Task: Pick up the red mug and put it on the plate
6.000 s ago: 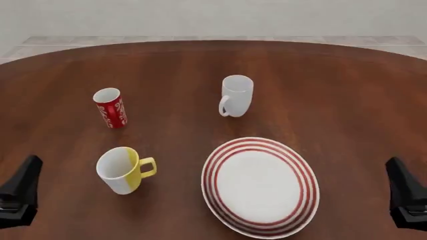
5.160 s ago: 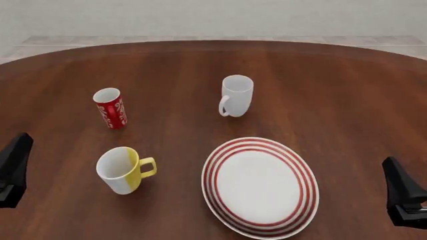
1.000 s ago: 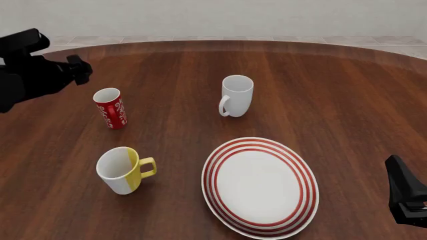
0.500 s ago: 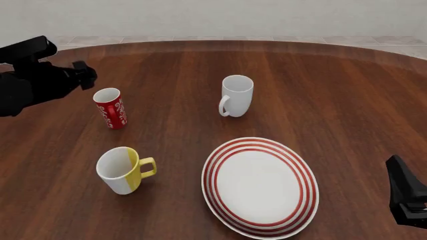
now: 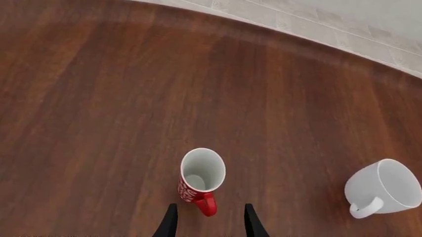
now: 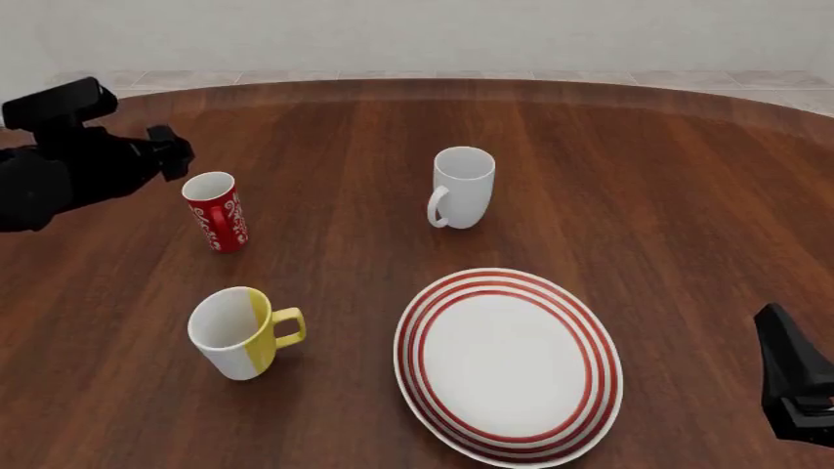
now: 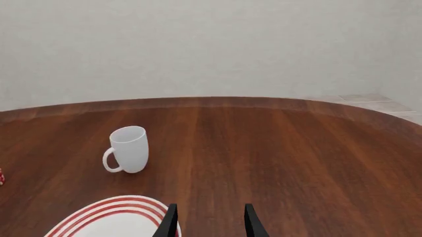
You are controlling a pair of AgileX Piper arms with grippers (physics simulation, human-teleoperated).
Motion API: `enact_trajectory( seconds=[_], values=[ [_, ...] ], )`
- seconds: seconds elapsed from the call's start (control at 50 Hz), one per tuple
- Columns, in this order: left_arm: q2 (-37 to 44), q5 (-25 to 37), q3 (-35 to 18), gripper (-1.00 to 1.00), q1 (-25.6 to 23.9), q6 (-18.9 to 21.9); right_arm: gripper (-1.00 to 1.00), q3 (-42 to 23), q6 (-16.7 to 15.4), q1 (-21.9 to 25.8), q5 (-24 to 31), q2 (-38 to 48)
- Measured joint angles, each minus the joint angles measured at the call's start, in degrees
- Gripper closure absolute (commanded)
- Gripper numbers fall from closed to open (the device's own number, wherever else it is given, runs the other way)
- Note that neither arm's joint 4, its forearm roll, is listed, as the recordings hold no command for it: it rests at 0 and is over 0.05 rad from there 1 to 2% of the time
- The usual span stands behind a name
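The left gripper (image 5: 207,223), fingers spread, is hovering above the rigid, slick, tip-prone red mug (image 5: 199,178) toward the surface's (image 6: 651,176) left edge, best pinched across its walls.

Both arms matte black — the left arm (image 6: 65,161) bulky, each gripper thin-fingered.

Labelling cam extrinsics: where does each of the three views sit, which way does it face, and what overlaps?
Front: fixed above, behind the arms, facing forward-down over table; left arm upper left, right gripper at lower-right edge.
Left wrist: above red mug, looking down; left gripper fingertips show.
Right wrist: low, facing forward across plate; fingertips show.
All three share white mug.
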Motion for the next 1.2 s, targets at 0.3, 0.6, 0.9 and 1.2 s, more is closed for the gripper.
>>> enact_trajectory(
  seconds=[0.3,0.6,0.9,1.2],
  values=[
    [1.6,-0.96,0.17,-1.0,-0.07,-0.17,-1.0,0.0,0.02,-0.04,-0.12,0.09],
    [3.24,-1.93,-0.01,-1.0,-0.15,-0.22,-1.0,0.0,-0.04,-0.05,-0.27,0.21],
    [4.73,-2.89,-0.24,-1.0,-0.2,-0.09,-1.0,0.0,-0.1,-0.07,-0.77,0.7],
    [7.29,-4.3,-0.38,-1.0,-0.25,-0.06,-1.0,0.0,0.03,-0.17,-0.57,0.5]
  ],
)
